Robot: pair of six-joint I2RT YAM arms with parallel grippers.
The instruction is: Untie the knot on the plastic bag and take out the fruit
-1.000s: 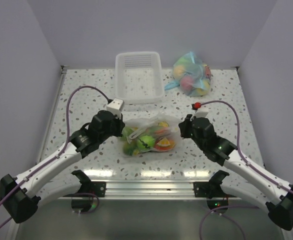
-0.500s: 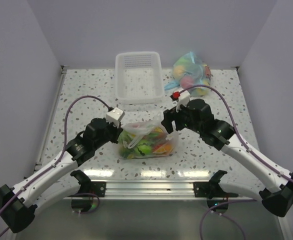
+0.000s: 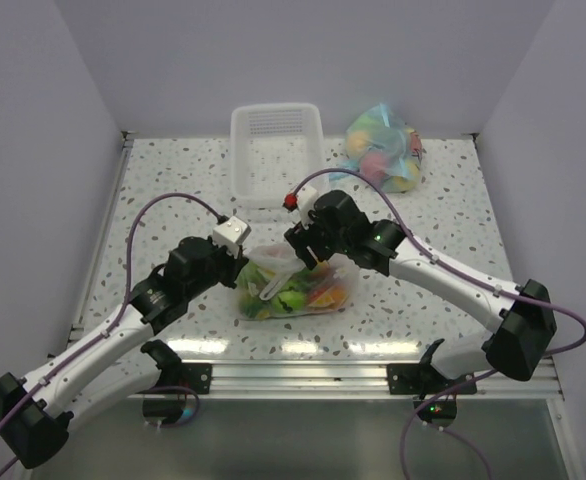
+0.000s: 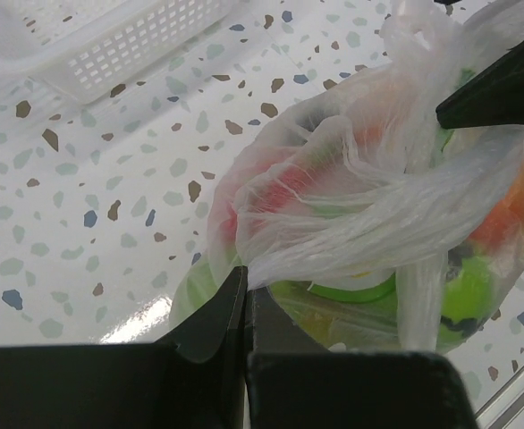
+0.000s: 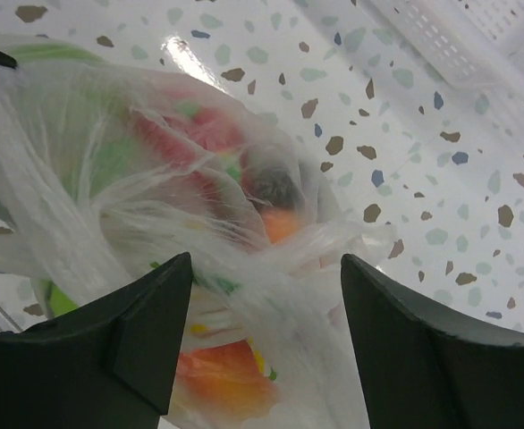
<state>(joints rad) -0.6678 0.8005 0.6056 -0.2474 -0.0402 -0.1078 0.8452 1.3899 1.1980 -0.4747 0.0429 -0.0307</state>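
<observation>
Grip check, left hand [image 4: 244,284]: fingers pinched together on a stretched band of the plastic bag [image 3: 298,285], at its left side. The right hand [image 5: 266,264] has its fingers spread wide over the bag's top, gripping nothing.

The knot [image 4: 411,143] is not tied yet. The fruit [image 4: 351,290] is inside the bag: green, red and orange pieces. The bag lies mid-desk [image 3: 173,190], just near of the white basket [image 3: 276,193].

Only the top view shows the blue-tinted bag [image 3: 383,148] holding pastel fruit, far right. Only the left wrist view shows the pinch.
</observation>
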